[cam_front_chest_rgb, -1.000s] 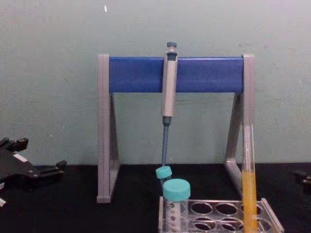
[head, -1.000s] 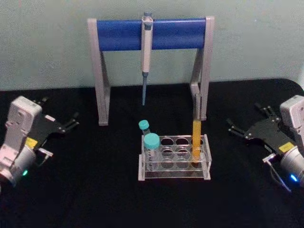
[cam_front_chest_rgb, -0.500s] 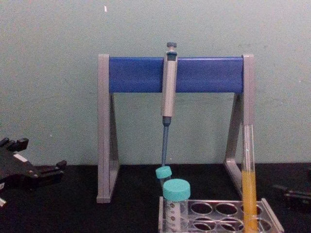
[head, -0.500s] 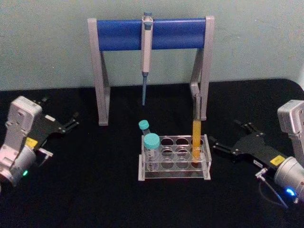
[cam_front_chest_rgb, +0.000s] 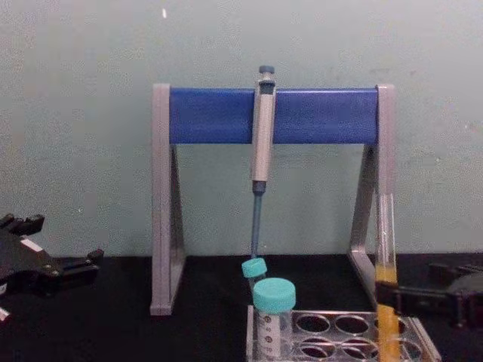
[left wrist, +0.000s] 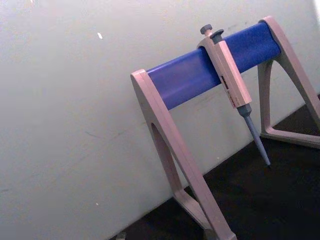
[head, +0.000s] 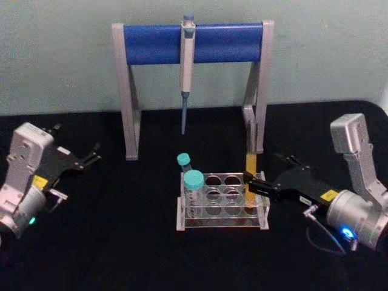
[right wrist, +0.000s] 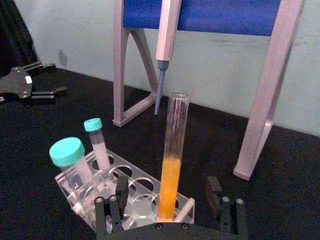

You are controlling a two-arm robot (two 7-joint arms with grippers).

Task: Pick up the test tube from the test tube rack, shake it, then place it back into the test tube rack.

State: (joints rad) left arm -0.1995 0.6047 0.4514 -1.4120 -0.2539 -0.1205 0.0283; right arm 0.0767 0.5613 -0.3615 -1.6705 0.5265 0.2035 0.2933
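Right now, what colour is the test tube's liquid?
Orange-yellow in the test tube; right wrist view best.

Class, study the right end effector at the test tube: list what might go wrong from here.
1. The right end effector is open astride the test tube, low by the test tube rack; closing off-centre might tilt the tube or drag the rack.
2. The tube is capless, with orange liquid; shaking may spill it.
3. The pipette stand's leg rises close behind; a swing might strike it.
The left end effector idles far left.
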